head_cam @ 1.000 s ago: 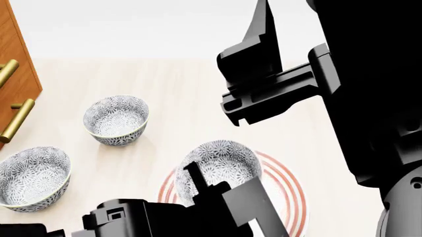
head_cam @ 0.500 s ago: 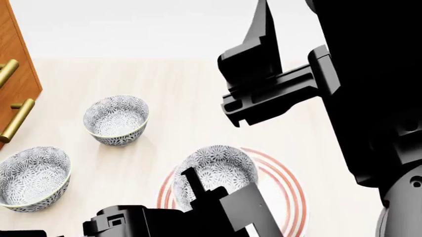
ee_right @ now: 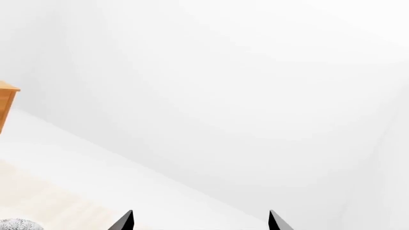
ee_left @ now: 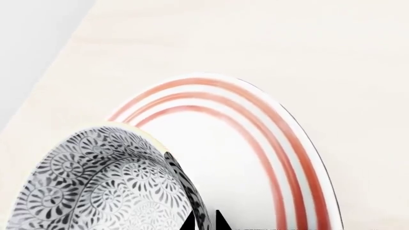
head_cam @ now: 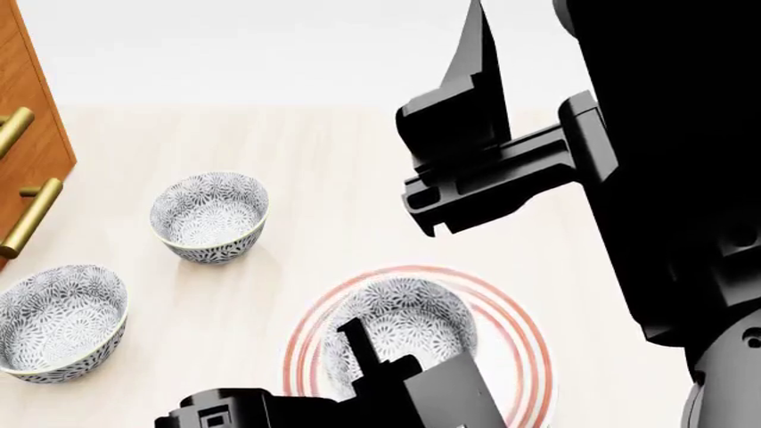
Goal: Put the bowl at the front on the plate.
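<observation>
The bowl [head_cam: 405,319], white with a dense grey-blue floral pattern, sits inside the red rings of the plate [head_cam: 523,343]; I cannot tell whether it rests on it. My left gripper [head_cam: 371,358] comes from the near side and is shut on the bowl's near rim. In the left wrist view the bowl [ee_left: 105,187] has its wall pinched between the left gripper's [ee_left: 206,222] two dark tips, with the plate [ee_left: 255,143] under it. My right gripper [ee_right: 201,221] is raised well above the table, open and empty; in the head view it [head_cam: 476,116] hangs above the plate.
Two matching patterned bowls stand to the left, one further back [head_cam: 210,214] and one near the left edge [head_cam: 60,321]. A wooden cabinet [head_cam: 30,116] with brass handles [head_cam: 30,218] borders the far left. The light wooden table [head_cam: 345,178] ends at a white wall behind.
The left gripper has carried the bowl slightly right and toward me, so it now sits more centrally within the plate's rings. The right arm has barely shifted.
</observation>
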